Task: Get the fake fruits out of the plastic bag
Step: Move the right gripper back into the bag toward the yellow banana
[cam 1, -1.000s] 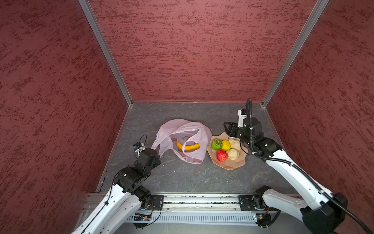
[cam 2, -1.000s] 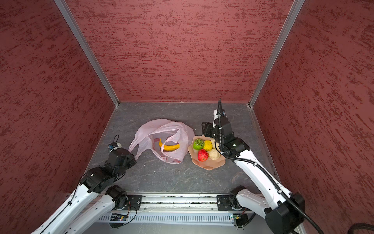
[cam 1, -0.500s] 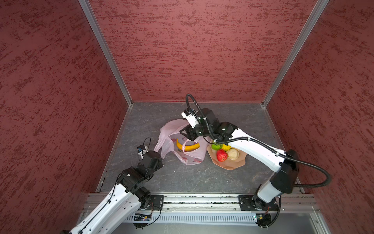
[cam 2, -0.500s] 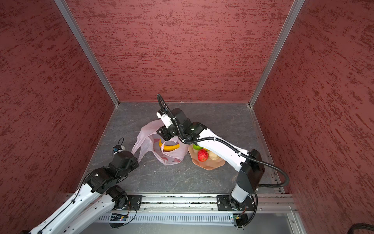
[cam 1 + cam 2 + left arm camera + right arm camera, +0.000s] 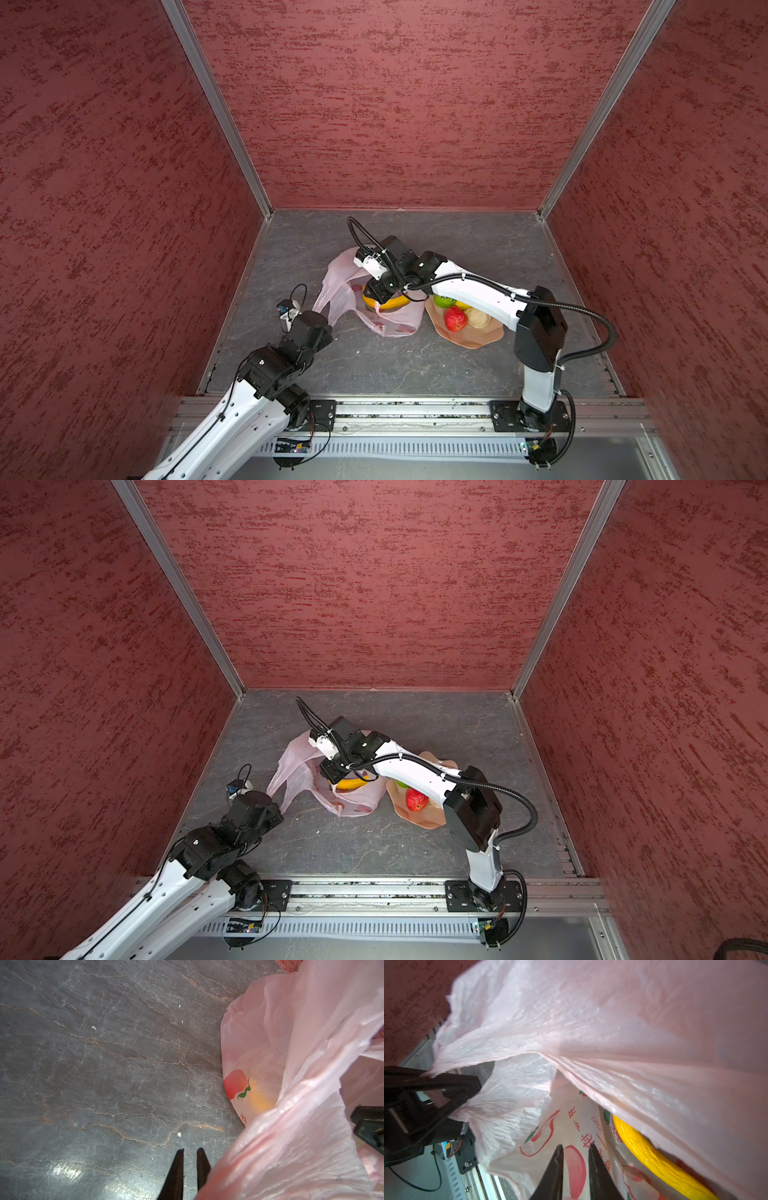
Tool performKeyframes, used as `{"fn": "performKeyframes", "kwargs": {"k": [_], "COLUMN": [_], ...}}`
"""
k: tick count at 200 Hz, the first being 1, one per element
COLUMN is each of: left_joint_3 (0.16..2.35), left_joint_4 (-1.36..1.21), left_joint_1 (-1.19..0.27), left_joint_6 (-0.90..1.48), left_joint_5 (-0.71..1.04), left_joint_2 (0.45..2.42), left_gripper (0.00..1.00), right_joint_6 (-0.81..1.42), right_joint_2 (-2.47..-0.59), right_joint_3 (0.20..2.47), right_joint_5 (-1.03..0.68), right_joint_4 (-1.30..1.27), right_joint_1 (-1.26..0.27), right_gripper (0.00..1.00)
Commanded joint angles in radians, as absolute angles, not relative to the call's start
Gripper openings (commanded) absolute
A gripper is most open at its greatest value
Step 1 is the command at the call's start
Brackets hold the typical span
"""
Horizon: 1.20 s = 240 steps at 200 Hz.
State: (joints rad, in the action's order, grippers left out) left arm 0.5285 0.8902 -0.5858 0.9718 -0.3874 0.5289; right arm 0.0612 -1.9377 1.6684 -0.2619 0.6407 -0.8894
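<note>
Bag (image 5: 390, 324) thin, pink, crinkled, red prints; yellow banana (image 5: 654, 1159) inside. Left pincer (image 5: 191, 1150) clamped on it, taut. Right pincer (image 5: 575, 1146) nearly closed, hold unclear.

R arm (image 5: 469, 286) over pink bag (image 5: 390, 326) w/ banana (image 5: 391, 301)

Both top views are looking steeply down from high at the front, side by side, sharing the whole tabletop (image 5: 374, 365). Left wrist camera is sitting close behind its jaws, facing tabletop and plastic bag (image 5: 291, 1064). Right wrist camera is looking past its jaws, very near, into that plastic bag.
</note>
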Motion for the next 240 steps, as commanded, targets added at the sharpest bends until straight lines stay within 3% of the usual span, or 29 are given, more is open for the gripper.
{"fn": "performKeyframes", "kwargs": {"k": [1, 71, 143, 240], "left_joint_3": [0.521, 0.517, 0.521, 0.467], "left_joint_4": [0.891, 0.994, 1.014, 1.008], "left_joint_1": [-0.588, -0.586, -0.565, -0.567], "left_joint_6": [0.971, 1.02, 1.046, 1.044], "left_joint_5": [-0.406, -0.387, -0.388, -0.373], "left_joint_2": [0.522, 0.554, 0.575, 0.519], "left_gripper": [0.15, 0.15, 0.15, 0.15], "right_joint_6": [-0.01, -0.101, 0.01, -0.074], "right_joint_2": [-1.971, -1.984, -1.929, -1.899], "right_joint_3": [1.684, 1.551, 1.341, 1.387], "right_joint_5": [-0.181, -0.089, -0.17, 0.05], "right_joint_4": [0.643, 0.555, 0.424, 0.395], "right_joint_1": [-0.891, -0.903, -0.994, -0.981], "right_gripper": [0.24, 0.25, 0.25, 0.29]}}
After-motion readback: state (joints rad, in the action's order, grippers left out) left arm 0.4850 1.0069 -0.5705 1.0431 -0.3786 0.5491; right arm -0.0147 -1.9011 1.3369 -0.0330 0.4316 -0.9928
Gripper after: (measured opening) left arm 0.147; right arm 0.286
